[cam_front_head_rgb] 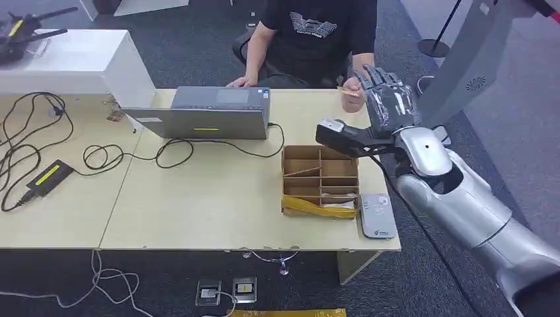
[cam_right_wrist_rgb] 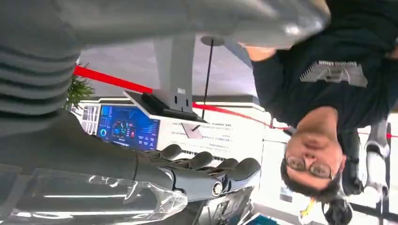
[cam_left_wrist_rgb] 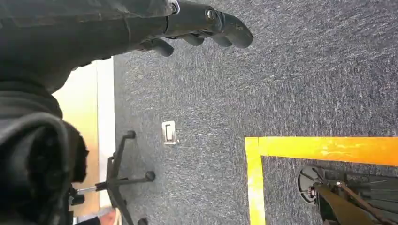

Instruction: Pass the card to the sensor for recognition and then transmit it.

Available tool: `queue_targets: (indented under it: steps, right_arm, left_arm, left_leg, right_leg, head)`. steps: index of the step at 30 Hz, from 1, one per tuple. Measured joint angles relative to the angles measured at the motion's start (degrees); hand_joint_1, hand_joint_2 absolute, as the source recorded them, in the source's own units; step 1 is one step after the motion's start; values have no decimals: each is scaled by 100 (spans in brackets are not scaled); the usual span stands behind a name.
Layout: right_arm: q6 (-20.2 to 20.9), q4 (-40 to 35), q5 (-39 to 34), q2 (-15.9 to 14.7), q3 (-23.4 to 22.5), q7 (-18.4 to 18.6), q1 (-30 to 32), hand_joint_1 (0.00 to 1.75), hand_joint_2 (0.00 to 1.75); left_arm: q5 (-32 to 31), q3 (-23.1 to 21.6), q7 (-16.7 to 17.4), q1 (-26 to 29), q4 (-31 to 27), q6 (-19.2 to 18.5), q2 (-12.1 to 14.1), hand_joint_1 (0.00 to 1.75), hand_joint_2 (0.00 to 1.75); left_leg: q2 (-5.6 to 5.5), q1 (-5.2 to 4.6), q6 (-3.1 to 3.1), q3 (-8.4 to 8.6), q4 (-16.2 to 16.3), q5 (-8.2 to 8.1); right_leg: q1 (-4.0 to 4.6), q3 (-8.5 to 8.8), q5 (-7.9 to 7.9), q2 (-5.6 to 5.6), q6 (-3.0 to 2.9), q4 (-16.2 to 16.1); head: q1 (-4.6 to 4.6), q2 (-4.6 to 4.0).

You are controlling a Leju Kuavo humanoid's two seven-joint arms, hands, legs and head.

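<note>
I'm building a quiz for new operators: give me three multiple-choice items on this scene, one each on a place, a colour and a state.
1. Where is the flat grey reader?
A. On the laptop
B. On the table beside the cardboard box
C. On the floor

2. What colour is the tape on the box's near side?
A. Yellow
B. Blue
C. Red

3. How is the right hand?
A. Flat on the reader
B. Inside the box
C. Raised, fingers spread

Key:
1. B: the reader lies next to the cardboard box near the table corner.
2. A: the tape is yellow.
3. C: the right hand stands upright above the far edge.
</note>
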Motion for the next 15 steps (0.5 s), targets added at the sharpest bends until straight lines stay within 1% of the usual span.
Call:
queue_targets:
  steps: [2,6,11,15]
  right_arm:
    - [115,0,-19,-37,57,17,4,0,175]
    - [159,4,-70,-68,92,116,17,0,175]
    - [126,48,-175,-74,133,85,41,0,175]
    - [35,83,-223,-72,133,186,80,0,175]
  left_arm:
    - [0,0,-4,0,0,-2,11,0,0]
    - [13,0,-4,0,0,-4,17,0,0]
    - [28,2,-7,-1,0,-4,35,0,0]
    - [42,2,-9,-1,0,-4,42,0,0]
  left_leg:
    - [0,0,0,0,0,0]
    - [0,0,0,0,0,-1]
    - [0,0,0,-1,-1,0]
    - [0,0,0,-1,-1,0]
  right_leg:
    - [0,0,0,1,0,0]
    - [0,-1,0,2,0,0]
    - [0,0,0,0,0,0]
    - [0,0,0,0,0,0]
  head:
    - [-2,0]
    - [0,0]
    - [0,0]
    - [-2,-2]
